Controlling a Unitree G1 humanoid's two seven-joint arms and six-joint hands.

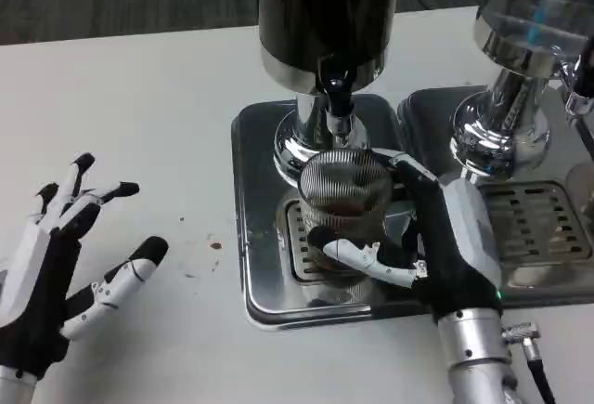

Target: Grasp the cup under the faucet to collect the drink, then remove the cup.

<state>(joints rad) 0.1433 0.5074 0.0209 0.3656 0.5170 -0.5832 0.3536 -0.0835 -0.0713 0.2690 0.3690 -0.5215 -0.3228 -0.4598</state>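
Right robot hand (436,246) grips the ribbed glass cup (345,202) below the faucet (339,107), over the drip tray (264,228); left robot hand (60,255) hovers open above the tabletop (139,107). Risk: tilting the cup on removal spills the dark drink; clipping the faucet would cause it
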